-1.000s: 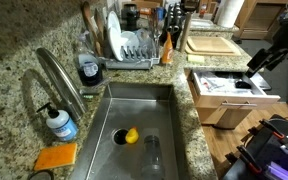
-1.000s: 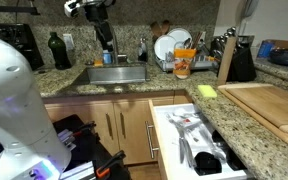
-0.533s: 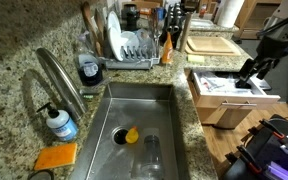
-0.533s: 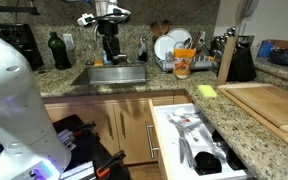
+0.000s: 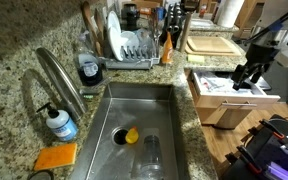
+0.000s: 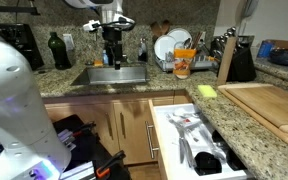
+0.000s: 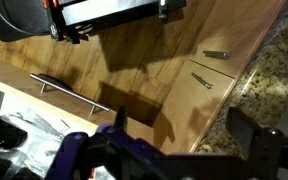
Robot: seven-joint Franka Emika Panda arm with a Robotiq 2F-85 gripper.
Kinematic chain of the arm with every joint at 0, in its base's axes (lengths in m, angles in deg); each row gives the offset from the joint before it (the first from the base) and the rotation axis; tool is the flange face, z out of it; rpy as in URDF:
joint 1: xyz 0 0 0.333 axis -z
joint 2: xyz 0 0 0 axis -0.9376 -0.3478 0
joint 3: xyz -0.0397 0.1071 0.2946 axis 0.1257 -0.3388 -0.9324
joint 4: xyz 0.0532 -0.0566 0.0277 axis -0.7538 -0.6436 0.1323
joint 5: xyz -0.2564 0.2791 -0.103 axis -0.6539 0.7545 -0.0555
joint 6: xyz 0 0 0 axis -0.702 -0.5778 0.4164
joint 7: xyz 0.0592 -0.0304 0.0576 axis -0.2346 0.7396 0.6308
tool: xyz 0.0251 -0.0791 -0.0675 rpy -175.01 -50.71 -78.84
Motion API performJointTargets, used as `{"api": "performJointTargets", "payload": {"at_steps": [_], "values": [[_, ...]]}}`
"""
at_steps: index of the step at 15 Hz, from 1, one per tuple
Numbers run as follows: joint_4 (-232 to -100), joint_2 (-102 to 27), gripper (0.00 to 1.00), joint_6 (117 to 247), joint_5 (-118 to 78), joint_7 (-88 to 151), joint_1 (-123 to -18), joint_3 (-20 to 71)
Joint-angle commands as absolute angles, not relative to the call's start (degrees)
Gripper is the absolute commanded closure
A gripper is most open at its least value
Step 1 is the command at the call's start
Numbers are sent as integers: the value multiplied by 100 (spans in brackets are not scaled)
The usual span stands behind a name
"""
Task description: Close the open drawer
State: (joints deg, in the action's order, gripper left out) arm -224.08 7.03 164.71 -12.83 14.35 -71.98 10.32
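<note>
Drawer (image 5: 222,92) lies open below my parted end effector (image 5: 248,74), its front handle (image 7: 71,93) crosswise; I judge the push must run toward the counter (image 5: 186,115).

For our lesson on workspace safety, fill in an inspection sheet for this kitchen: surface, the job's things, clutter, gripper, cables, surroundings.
Surface: granite countertop around a steel sink.
Job's things: drawer pulled out, with utensils inside; a bar handle shows on a wooden front in the wrist view.
Clutter: dish rack with plates, soap bottle, orange sponge, cutting board, knife block.
Gripper: gripper open, in the air near the drawer, holding nothing.
Cables: a dark one by the black stand in the wrist view.
Surroundings: wooden cabinets under the counter; dark gear on the floor.
</note>
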Motion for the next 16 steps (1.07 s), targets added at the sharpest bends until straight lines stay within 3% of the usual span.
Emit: {"api": "performJointTargets", "payload": {"at_steps": [1,9,16], "values": [[-22397,467,0,16516,-1227,1499,-7199,1156],[-22422,-1220,0,16513,-1235,1238,-7054,1477],[-22449,-1193,0,16479,-1253,1250,-7144,1518]]}}
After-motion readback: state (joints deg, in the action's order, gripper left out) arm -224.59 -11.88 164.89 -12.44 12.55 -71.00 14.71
